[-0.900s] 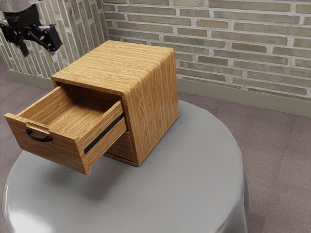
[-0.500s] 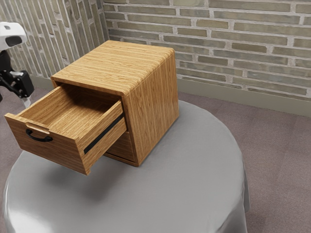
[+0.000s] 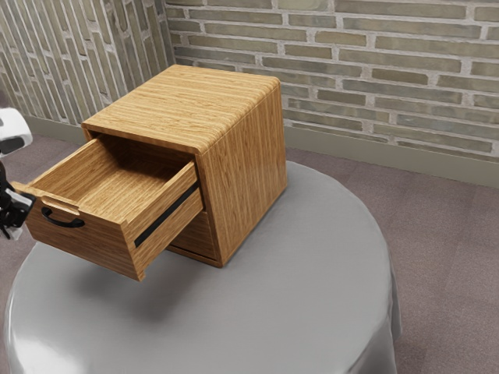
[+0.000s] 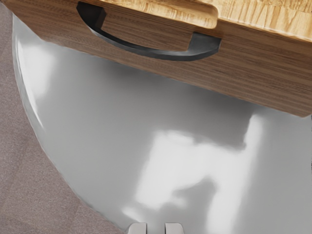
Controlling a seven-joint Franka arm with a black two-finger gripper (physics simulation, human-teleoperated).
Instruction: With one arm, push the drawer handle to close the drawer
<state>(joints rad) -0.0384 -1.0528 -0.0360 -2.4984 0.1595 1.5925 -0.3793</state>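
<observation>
At the exterior view's left edge is the gripper (image 3: 15, 214), partly cut off, close to the near-left end of the drawer front (image 3: 97, 248); whether they touch I cannot tell. The upper drawer stands pulled far out of the wooden cabinet (image 3: 243, 156), its inside bare. Its black curved handle (image 3: 62, 221) is just to the exterior view's right of the hand. In the wrist view the gripper (image 4: 155, 228) has two pale fingertips apart, a gap between them. The handle (image 4: 151, 52) and drawer front (image 4: 265, 78) lie ahead of them, untouched by those tips.
The cabinet stands on a round table with a glossy grey cover (image 3: 312, 288). Below the open drawer is a lower drawer (image 3: 195, 235), closed. A brick wall (image 3: 390, 78) rises behind, and carpeted floor surrounds the table.
My hand has come down and forward in the exterior view, from above and behind the drawer to beside its front, after swinging out to the view's left. Drawer and cabinet have not moved.
</observation>
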